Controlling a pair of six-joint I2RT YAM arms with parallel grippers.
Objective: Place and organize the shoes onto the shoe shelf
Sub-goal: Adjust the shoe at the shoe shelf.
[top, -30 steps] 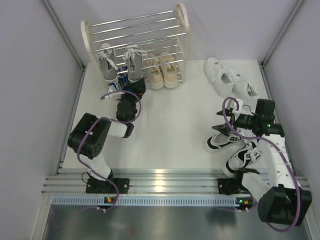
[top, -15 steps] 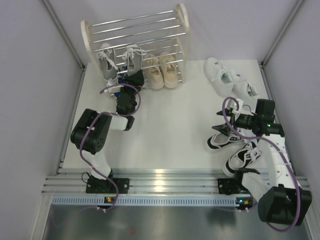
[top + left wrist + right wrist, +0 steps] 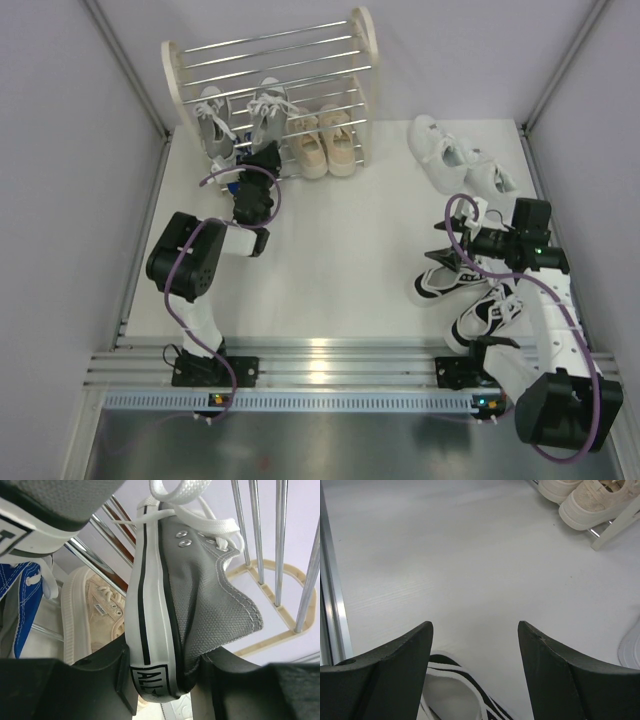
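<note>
Beige pair shelved, lower tier of shoe shelf, upper centre. Left gripper clamped on grey sneaker heel at shelf. Blue sneaker shelved. Unshelved: white pair upper right, black-and-white pair right. Right gripper agape, empty.

You look down on a white worktop that fills the middle of the top view. Pale lilac-grey walls enclose it: one on the left, one on the right and one along the top of the frame. Grey corner strips run diagonally at the upper left and upper right. An aluminium rail crosses the lower part, with a brushed metal surface beneath it. In the right wrist view the rail runs down the left edge.
</note>
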